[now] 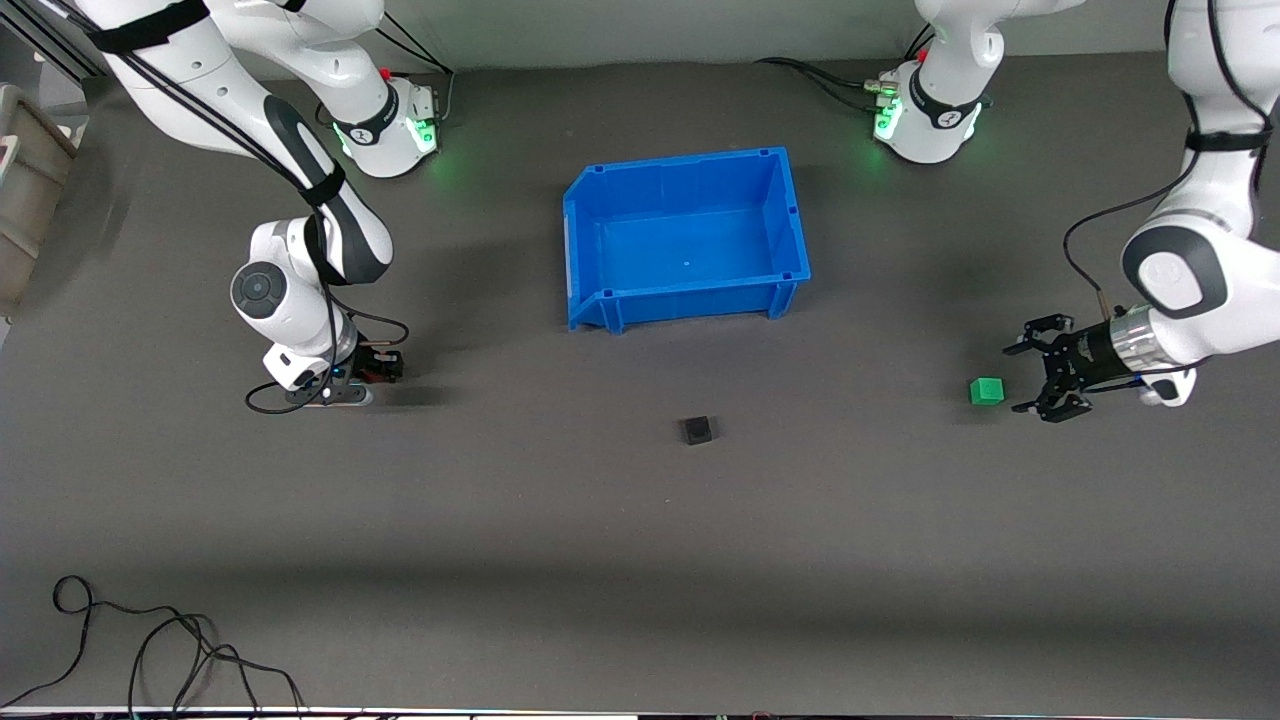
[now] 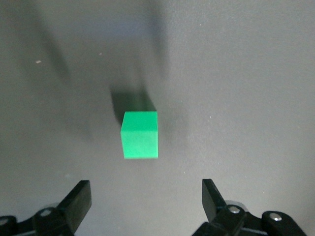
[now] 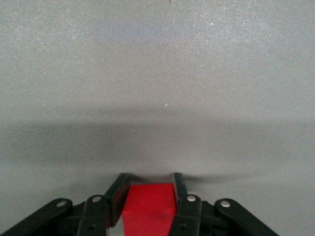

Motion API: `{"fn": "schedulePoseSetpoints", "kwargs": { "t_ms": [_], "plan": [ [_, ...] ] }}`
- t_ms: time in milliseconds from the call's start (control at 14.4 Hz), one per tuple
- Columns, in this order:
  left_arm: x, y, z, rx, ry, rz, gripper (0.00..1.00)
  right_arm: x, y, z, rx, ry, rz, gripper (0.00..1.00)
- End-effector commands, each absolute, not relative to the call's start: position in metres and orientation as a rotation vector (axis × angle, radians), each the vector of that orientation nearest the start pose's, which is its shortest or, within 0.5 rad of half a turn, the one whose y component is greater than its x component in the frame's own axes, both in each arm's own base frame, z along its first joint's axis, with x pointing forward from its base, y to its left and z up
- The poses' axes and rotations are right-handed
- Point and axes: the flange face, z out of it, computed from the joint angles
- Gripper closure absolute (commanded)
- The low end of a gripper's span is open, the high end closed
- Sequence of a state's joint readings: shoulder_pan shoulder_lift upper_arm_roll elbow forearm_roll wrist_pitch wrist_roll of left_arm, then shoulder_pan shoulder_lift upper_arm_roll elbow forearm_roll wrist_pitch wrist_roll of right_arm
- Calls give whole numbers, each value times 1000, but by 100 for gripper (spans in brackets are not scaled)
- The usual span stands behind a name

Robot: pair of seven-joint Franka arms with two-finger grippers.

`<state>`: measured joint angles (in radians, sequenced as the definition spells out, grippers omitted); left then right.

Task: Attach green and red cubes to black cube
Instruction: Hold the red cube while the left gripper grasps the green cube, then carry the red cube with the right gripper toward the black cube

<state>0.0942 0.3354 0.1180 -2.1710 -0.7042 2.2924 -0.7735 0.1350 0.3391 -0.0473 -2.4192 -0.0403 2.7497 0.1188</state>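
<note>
The right pincer [image 3: 147,196] grips the light, rigid red cube [image 3: 149,199] by opposite flat faces on the worktop [image 1: 640,560], while the left pincer [image 1: 1030,378], spread wide, sits beside the green cube [image 1: 986,391].

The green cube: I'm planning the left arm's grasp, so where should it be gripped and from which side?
Probably across two opposite flat side faces of the green cube, coming in from the left arm's end of the table, where the left gripper sits open beside it. In the left wrist view the cube lies flat and square between the finger lines, so no wrist turn is needed.
</note>
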Motion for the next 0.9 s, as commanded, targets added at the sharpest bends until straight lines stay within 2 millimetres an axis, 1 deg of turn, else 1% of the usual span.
{"fn": "schedulePoseSetpoints", "kwargs": {
  "t_ms": [0, 70, 139, 209, 348, 417, 487, 626, 696, 765, 835],
  "plan": [
    [519, 116, 203, -2592, -2381, 506, 0, 490, 45, 170, -3182, -34, -7, 79],
    [517, 116, 196, -2604, -2369, 514, 0, 489, 44, 170, -3182, -34, 0, 88],
    [516, 117, 190, -2611, -2358, 515, 0, 490, 43, 171, -3182, -29, 0, 92],
    [515, 119, 186, -2611, -2360, 495, 0, 491, 42, 173, -3181, -19, -7, 100],
    [514, 118, 180, -2599, -2366, 499, 0, 497, 41, 188, -3164, 70, -51, 100],
    [514, 119, 177, -2589, -2377, 485, 0, 503, 41, 197, -3141, 205, -82, 100],
    [515, 117, 176, -2579, -2397, 479, 0, 509, 48, 205, -3102, 373, -83, 100],
    [516, 114, 172, -2568, -2413, 464, 0, 531, 79, 228, -3026, 627, -21, 100],
    [516, 112, 169, -2565, -2411, 461, 4, 544, 100, 242, -2993, 737, 12, 100],
    [515, 112, 167, -2550, -2434, 470, 15, 554, 117, 254, -2959, 840, 40, 100],
    [515, 112, 167, -2540, -2457, 472, 35, 566, 127, 259, -2917, 968, 62, 100]
  ]
}}
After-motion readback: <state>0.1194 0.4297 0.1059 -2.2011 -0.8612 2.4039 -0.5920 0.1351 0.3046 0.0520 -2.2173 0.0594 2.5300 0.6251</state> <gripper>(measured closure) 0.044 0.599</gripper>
